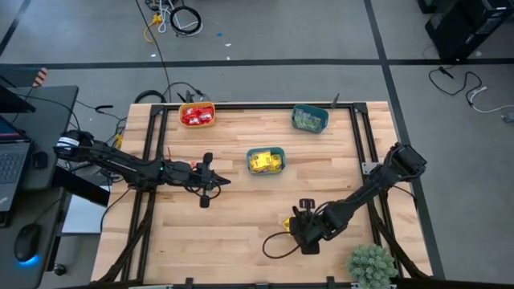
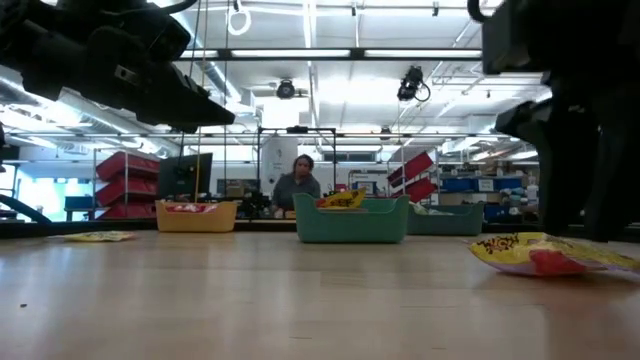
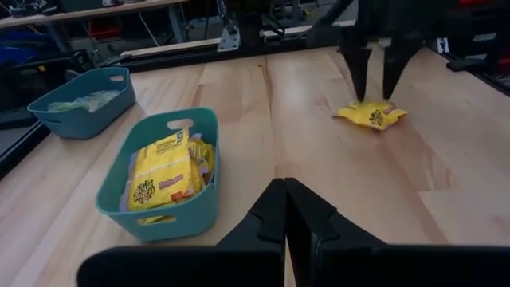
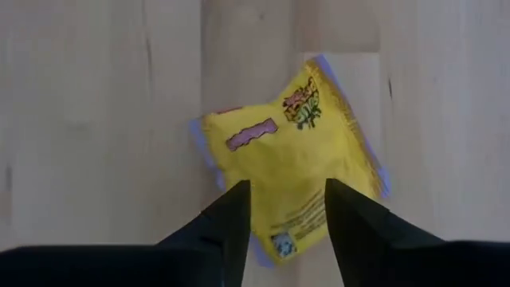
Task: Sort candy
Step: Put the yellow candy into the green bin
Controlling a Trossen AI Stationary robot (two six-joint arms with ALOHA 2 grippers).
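A yellow candy packet [image 4: 291,163] is seen lying flat on the wooden table [image 1: 241,233] near its front edge, directly beneath the right gripper [image 4: 287,211], whose two dark fingers are parted over the packet without clasping it. The right wrist view shows the packet's printed face and crinkled purple-edged seal; from above, little more than a yellow corner [image 1: 287,221] is visible beside the gripper [image 1: 305,227]. The left gripper [image 3: 284,209] is held above the table's middle left, its fingers pressed together on nothing. Its wrist view takes in a teal basket [image 3: 163,171] stacked with yellow packets [image 3: 162,169], and a second teal basket [image 3: 84,102] of pale green packets farther off. An orange basket [image 1: 197,115] holding red packets [image 1: 197,117] at the far left is shown only from overhead and at table level. The low view alone reveals another yellow packet [image 2: 98,236] lying flat at the left, and a person [image 2: 297,183] seated in the room beyond the table.
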